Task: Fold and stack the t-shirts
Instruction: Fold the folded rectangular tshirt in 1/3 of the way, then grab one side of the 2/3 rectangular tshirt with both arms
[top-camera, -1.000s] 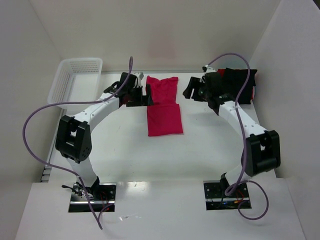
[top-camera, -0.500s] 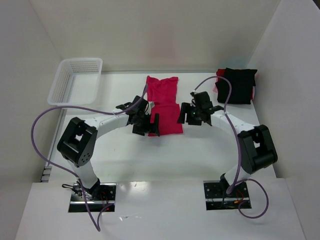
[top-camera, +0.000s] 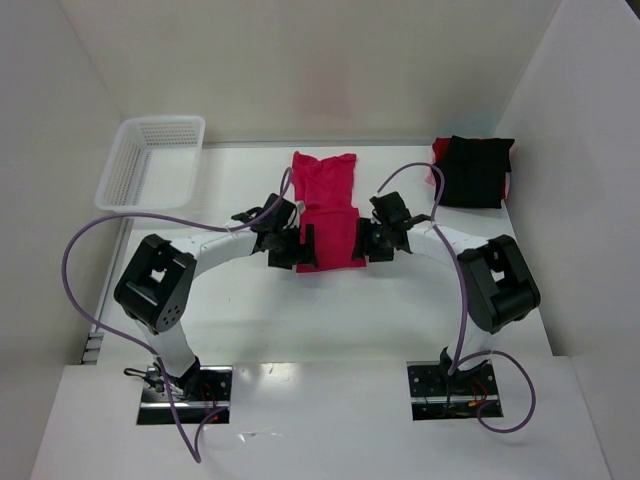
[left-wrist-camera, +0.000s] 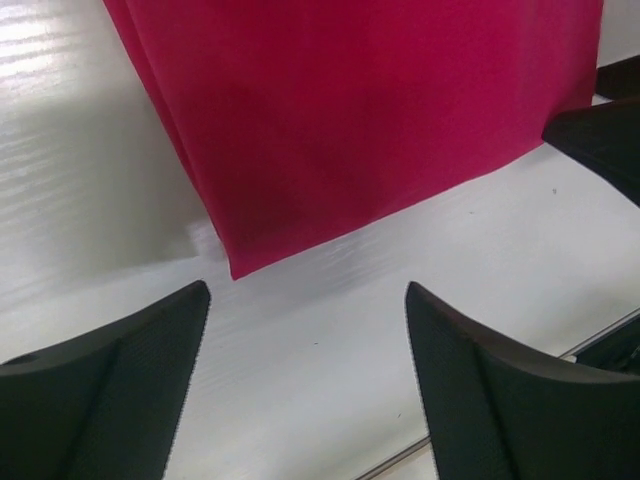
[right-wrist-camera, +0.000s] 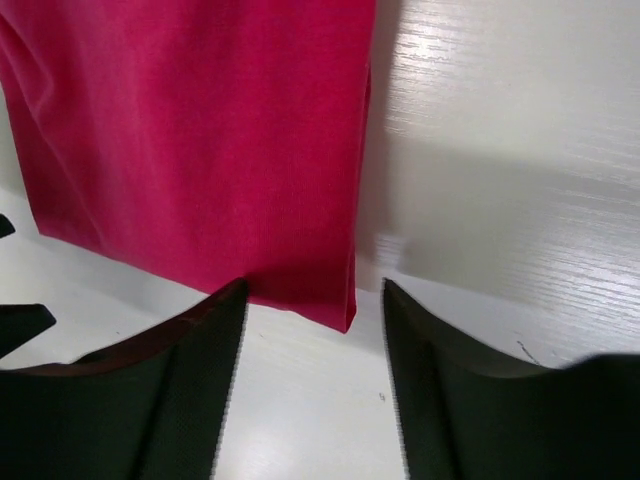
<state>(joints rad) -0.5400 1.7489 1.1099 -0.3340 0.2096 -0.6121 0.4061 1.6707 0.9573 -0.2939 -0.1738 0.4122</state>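
Red shirt (top-camera: 326, 212) lay flat mid-table; black shirt (top-camera: 476, 172) sat at far right | left gripper (left-wrist-camera: 305, 288) and right gripper (right-wrist-camera: 312, 283) were open at red shirt's near corners, holding nothing | best: pinch both corners evenly, lift together | count: at least three shirts, one basket (top-camera: 150, 160)

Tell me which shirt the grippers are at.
The red shirt, mid-table: the left gripper and right gripper are open at its near corners. The black shirt lies far right.
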